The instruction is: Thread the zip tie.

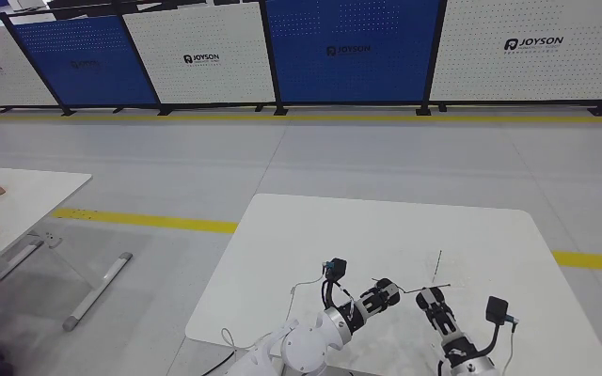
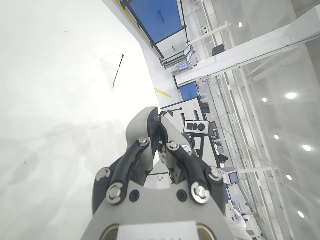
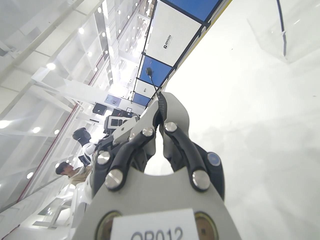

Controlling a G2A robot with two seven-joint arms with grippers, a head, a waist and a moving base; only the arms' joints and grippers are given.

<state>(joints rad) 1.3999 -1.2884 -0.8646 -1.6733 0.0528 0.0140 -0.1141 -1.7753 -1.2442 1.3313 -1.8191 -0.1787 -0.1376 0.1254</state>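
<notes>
Two thin black zip ties span the gap between my two grippers near the table's front edge. My left gripper (image 1: pixel 386 293) (image 2: pixel 158 112) is shut on one, and the strap (image 2: pixel 159 128) runs between its pads. My right gripper (image 1: pixel 430 299) (image 3: pixel 160 98) is shut on the other. That tie's square head (image 3: pixel 148 71) sticks out past the right fingertips on a short bent length of strap. A third black zip tie (image 1: pixel 439 261) (image 2: pixel 117 71) (image 3: pixel 280 18) lies loose on the table just beyond both grippers.
The loose tie rests on a clear plastic sheet (image 2: pixel 107 68) (image 3: pixel 295 46) on the white table (image 1: pixel 376 235). Another white table (image 1: pixel 28 197) stands to the far left across the floor. Blue and white panels (image 1: pixel 348 56) line the back.
</notes>
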